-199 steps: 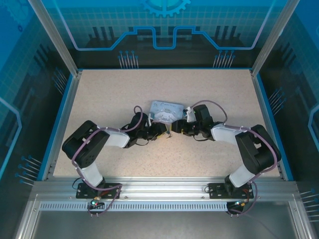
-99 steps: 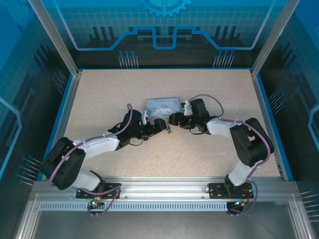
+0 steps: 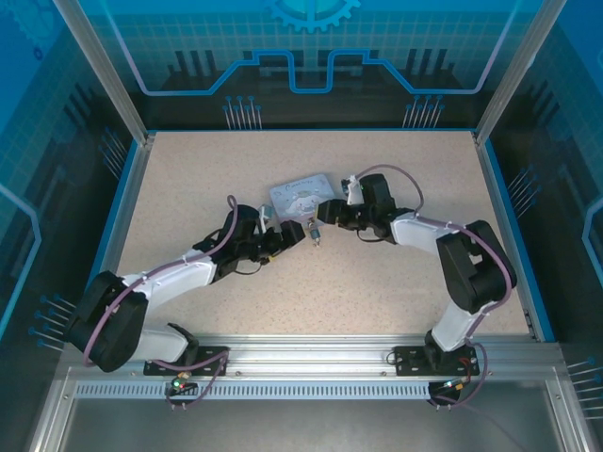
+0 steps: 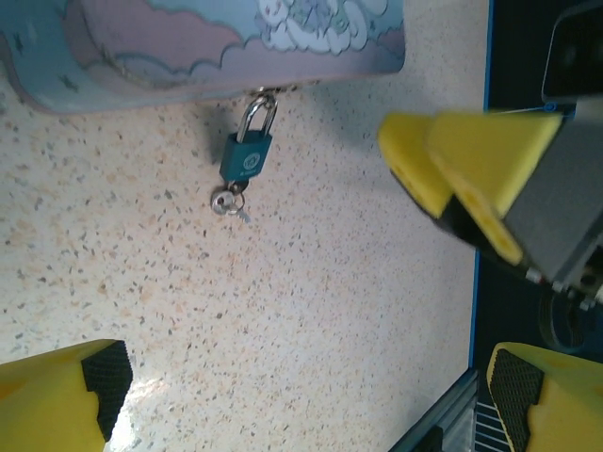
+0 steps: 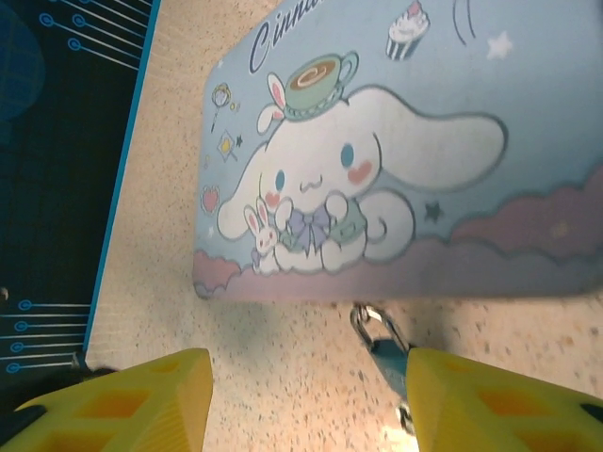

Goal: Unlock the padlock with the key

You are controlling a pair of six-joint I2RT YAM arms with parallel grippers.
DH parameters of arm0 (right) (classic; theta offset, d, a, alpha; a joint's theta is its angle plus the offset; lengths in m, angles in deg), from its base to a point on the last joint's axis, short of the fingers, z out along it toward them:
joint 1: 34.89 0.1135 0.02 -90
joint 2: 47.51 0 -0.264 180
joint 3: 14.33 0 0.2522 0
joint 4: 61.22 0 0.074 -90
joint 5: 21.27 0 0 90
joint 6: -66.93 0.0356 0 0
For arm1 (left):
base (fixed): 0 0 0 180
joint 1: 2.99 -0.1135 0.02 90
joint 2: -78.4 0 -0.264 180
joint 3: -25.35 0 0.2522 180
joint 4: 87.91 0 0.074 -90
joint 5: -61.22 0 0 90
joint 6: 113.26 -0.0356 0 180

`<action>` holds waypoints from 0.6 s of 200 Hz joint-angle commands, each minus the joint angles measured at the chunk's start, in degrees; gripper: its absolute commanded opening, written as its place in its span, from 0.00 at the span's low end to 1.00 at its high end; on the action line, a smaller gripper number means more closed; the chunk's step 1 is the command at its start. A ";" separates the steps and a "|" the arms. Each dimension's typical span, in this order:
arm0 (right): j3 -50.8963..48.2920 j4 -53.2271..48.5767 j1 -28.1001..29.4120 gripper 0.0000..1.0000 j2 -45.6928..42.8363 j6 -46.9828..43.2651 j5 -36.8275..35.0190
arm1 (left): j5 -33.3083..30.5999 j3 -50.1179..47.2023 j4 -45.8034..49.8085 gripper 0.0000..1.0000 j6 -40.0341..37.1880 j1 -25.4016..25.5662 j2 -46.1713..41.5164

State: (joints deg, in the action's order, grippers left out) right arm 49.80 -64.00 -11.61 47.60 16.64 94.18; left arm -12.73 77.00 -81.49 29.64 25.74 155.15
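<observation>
Padlock (image 4: 247, 158), one, hangs on one tin (image 4: 188, 47); one key (image 4: 227, 201) at its base.

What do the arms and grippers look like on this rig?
The left arm and right arm have black joints and white link shells, each trailed by a purple-grey cable. The left fingers and right fingers are chunky yellow blocks; the left ones carry black textured pads.

1 pale blue cartoon-printed tin box (image 3: 300, 200). 1 small teal metal padlock (image 4: 247, 160), silver shackle. 1 tiny silver metal key (image 4: 226, 201). 2 yellow-fingered grippers: 1 left gripper (image 4: 301, 400), 1 right gripper (image 5: 311, 400).
</observation>
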 commanded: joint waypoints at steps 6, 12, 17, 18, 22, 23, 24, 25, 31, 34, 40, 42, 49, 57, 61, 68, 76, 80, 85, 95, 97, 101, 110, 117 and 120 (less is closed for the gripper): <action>-4.45 -1.75 -0.17 0.57 -2.92 -3.41 -2.03 | -0.77 3.01 1.70 0.99 -1.52 -1.86 -1.10; -4.97 -1.52 -0.22 0.56 -2.62 -3.81 -2.25 | -0.51 3.35 1.71 0.99 -1.55 -2.14 -1.01; -5.22 -1.30 -0.18 0.56 -2.16 -4.00 -2.41 | -0.33 3.57 1.81 0.99 -1.64 -2.30 -0.91; -5.25 -1.26 -0.18 0.56 -2.10 -4.01 -2.42 | -0.28 3.62 1.85 0.99 -1.65 -2.33 -0.90; -5.41 -1.08 -0.20 0.56 -1.60 -4.08 -2.42 | -0.32 3.88 2.02 0.99 -1.73 -2.44 -0.78; -5.43 -1.02 -0.18 0.56 -1.46 -4.09 -2.42 | -0.32 3.96 2.08 0.99 -1.78 -2.49 -0.80; -5.49 -0.95 -0.18 0.56 -1.35 -4.10 -2.42 | -0.32 4.00 2.12 0.99 -1.81 -2.51 -0.72; -5.52 -0.82 -0.18 0.56 -1.21 -4.10 -2.42 | -0.32 4.10 2.18 0.99 -1.83 -2.57 -0.72; -5.62 -0.34 -0.04 0.55 -0.54 -4.31 -2.31 | -0.24 4.51 2.43 0.99 -2.05 -2.70 -0.65; -5.62 -0.06 0.04 0.55 -0.20 -4.45 -2.26 | -0.23 4.74 2.52 0.99 -2.14 -2.76 -0.57; -5.41 0.15 0.27 0.54 0.50 -4.83 -2.54 | -0.05 5.03 2.75 0.99 -2.12 -2.98 -0.42; -5.31 0.17 0.38 0.54 0.69 -4.97 -2.67 | -0.05 5.18 2.76 0.99 -2.20 -2.98 -0.39; -5.09 0.34 0.74 0.54 1.31 -5.56 -2.81 | 0.12 5.52 3.07 0.99 -2.23 -3.22 -0.25; -4.64 0.44 1.12 0.54 2.17 -6.54 -2.95 | 0.32 5.85 3.41 0.99 -2.37 -3.41 -0.08; -4.30 0.25 1.37 0.53 2.57 -6.98 -3.11 | 0.36 6.02 3.54 0.99 -2.30 -3.57 -0.06; -3.59 -0.11 1.72 0.53 3.34 -7.83 -3.17 | 0.46 6.26 3.77 0.99 -2.41 -3.75 0.02; -2.82 -0.70 2.08 0.52 4.33 -8.70 -3.32 | 0.64 6.48 3.98 0.99 -2.54 -4.03 0.11; -2.41 -0.85 2.25 0.52 4.80 -9.07 -3.27 | 0.77 6.57 4.05 0.99 -2.48 -4.18 0.15; -2.02 -0.86 2.43 0.52 5.34 -9.56 -3.22 | 0.82 6.53 4.12 0.99 -2.62 -4.28 0.15; -1.32 -1.05 2.74 0.52 6.43 -10.10 -3.47 | 1.00 6.74 4.08 0.99 -2.63 -4.57 0.23; -1.13 -1.07 2.80 0.52 6.65 -10.15 -3.48 | 1.06 6.73 4.12 0.99 -2.61 -4.63 0.24; -0.85 -1.05 2.90 0.52 7.04 -10.32 -3.56 | 1.08 6.74 4.16 0.99 -2.67 -4.71 0.24; -0.39 -0.72 3.12 0.52 8.01 -10.33 -3.68 | 1.17 6.77 4.17 0.99 -2.72 -4.91 0.29; -0.35 -0.61 3.25 0.52 8.77 -10.35 -3.57 | 1.26 6.83 4.12 0.99 -2.71 -5.06 0.33; -0.30 -0.68 3.33 0.52 9.13 -10.37 -3.56 | 1.26 6.83 4.12 0.99 -2.70 -5.14 0.33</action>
State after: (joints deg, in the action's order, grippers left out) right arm 47.53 -64.52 -9.24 54.31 8.61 91.23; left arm -12.51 82.11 -78.84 28.61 21.48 155.17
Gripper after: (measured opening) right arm 0.522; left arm 0.990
